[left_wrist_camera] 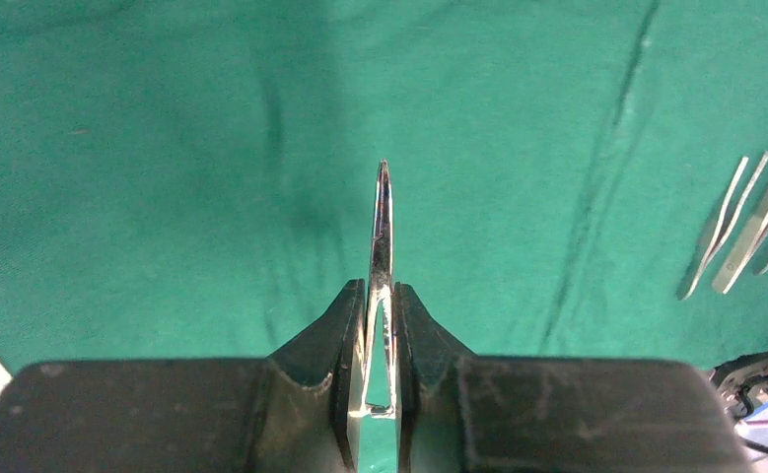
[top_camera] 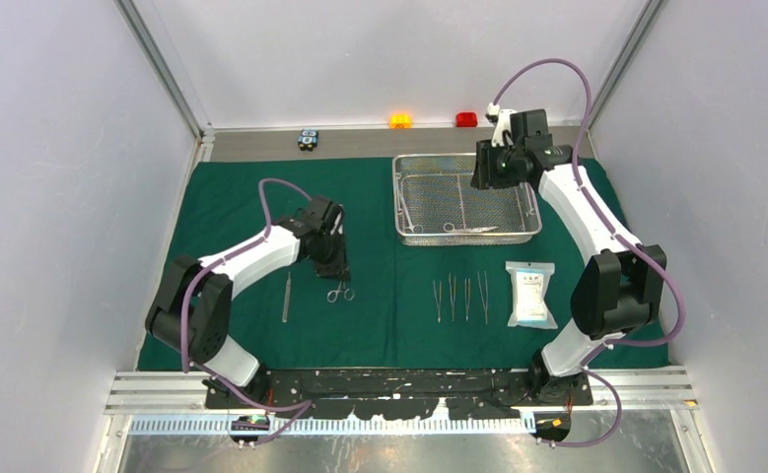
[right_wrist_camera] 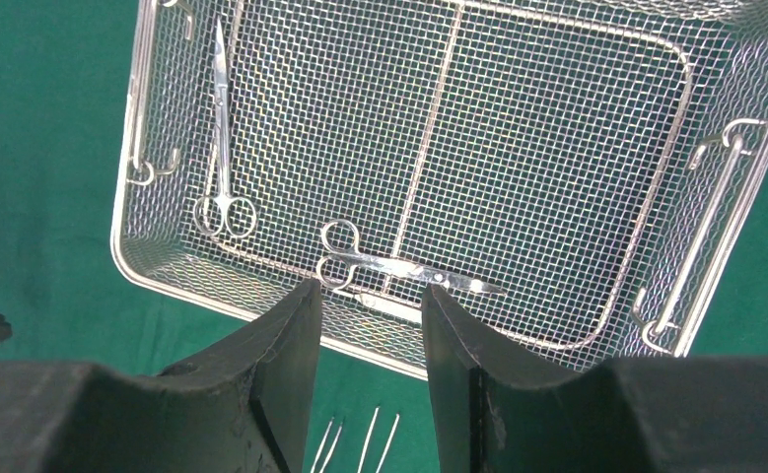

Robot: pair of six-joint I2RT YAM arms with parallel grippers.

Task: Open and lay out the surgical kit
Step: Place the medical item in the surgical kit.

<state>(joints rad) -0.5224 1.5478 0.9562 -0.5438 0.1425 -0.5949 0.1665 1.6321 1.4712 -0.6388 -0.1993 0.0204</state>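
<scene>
The dark green cloth point(top_camera: 232, 207) lies spread flat, the silver wire-mesh tray point(top_camera: 396, 197) on its far right part holding two ring-handled instruments point(right_wrist_camera: 389, 264), one along the left wall, one along the near wall. Nearer, four tweezers point(top_camera: 467, 296) lie side by side, a white-blue packet point(top_camera: 531, 294) just right of them; further left are a slim steel tool point(top_camera: 287, 296) and scissors point(top_camera: 339, 293) pinched in the left gripper point(left_wrist_camera: 381, 301).

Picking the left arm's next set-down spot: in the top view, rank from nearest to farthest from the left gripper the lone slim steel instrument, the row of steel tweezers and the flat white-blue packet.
1. The lone slim steel instrument, just to the left of the left gripper.
2. The row of steel tweezers, further off on its right.
3. The flat white-blue packet, farthest right.
</scene>
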